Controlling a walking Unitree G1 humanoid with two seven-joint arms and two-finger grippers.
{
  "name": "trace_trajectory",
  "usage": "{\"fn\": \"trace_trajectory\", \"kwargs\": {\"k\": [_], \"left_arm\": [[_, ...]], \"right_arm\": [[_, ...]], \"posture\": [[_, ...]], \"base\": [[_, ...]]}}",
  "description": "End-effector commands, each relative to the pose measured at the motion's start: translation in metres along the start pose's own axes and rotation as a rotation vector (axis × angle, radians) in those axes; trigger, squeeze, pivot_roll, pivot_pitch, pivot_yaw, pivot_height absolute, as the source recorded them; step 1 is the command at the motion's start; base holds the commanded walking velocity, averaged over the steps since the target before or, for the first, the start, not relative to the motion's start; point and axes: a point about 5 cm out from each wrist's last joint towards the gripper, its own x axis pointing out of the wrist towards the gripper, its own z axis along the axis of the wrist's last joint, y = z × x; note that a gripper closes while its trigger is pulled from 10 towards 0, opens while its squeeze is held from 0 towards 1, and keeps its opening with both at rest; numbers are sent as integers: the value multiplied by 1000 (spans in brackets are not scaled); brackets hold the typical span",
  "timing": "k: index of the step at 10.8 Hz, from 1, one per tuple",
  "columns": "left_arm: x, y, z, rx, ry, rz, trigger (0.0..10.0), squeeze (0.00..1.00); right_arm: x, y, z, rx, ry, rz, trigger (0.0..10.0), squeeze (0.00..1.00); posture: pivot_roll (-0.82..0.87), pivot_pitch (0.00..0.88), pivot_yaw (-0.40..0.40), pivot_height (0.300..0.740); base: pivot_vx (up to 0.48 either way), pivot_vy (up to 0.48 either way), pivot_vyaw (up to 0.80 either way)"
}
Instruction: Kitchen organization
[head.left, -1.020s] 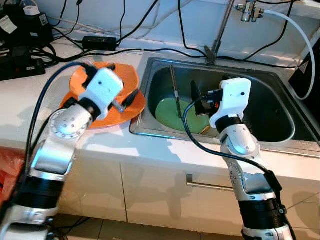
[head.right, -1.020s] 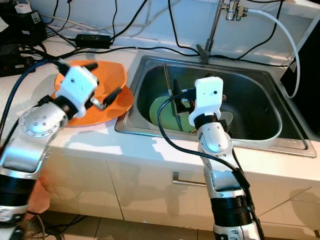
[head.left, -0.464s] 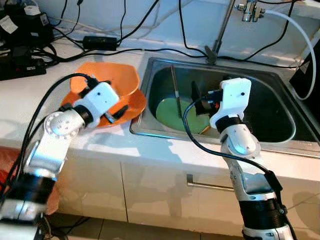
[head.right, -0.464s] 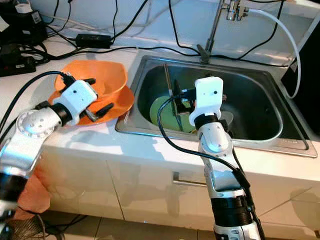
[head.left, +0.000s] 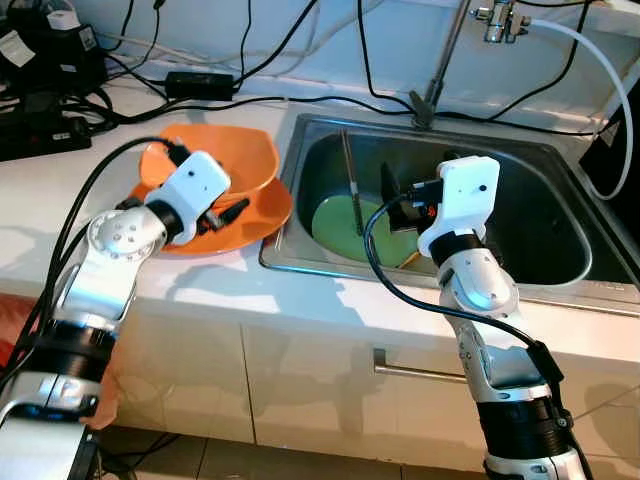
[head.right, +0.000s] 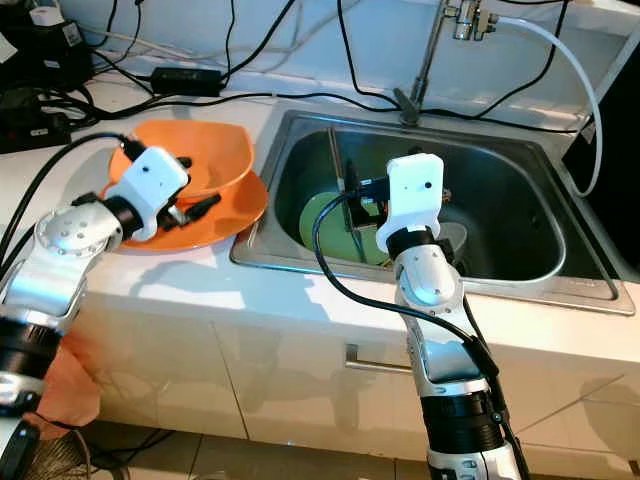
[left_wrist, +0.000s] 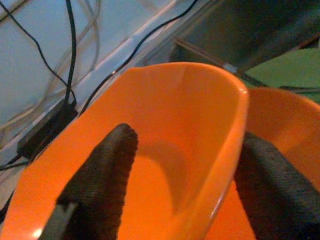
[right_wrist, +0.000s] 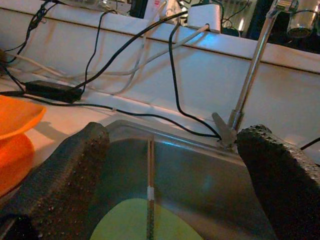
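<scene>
The orange bowl (left_wrist: 165, 130) sits on an orange plate (head.left: 262, 214) just left of the sink (head.left: 560, 170). My left gripper (left_wrist: 175, 185) straddles its rim, fingers spread, not clamped. A shallow grip could tip it. My right gripper (right_wrist: 175, 185) hangs open over the sink.

1. Bowl (head.left: 232, 160) sits on a plate (head.left: 262, 215), just left of the sink (head.left: 560, 165)
2. Another plate (head.left: 345, 228) and chopsticks (head.left: 350, 178) lie in the sink
3. Faucet (head.left: 445, 60) stands behind the sink
</scene>
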Motion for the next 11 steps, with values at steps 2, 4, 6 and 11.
{"fn": "trace_trajectory", "kwargs": {"k": [2, 4, 6, 11], "left_arm": [[5, 0, 3, -5, -27, -12, 0, 0], [7, -1, 1, 5, -31, -16, 0, 0], [9, -1, 2, 23, -50, -13, 0, 0], [10, 0, 4, 63, -112, 58, 0, 0]], "right_arm": [[2, -4, 3, -18, -5, -16, 10000, 0], [2, -6, 3, -21, -6, -21, 10000, 0], [2, -3, 3, -7, 0, 2, 10000, 0], [-2, 12, -2, 53, 50, 150, 10000, 0]], "posture": [[84, 0, -57, 740], [78, 0, -54, 740], [76, 0, -52, 740], [75, 0, -56, 740]], "base": [[0, 0, 0], [0, 0, 0], [0, 0, 0], [0, 0, 0]]}}
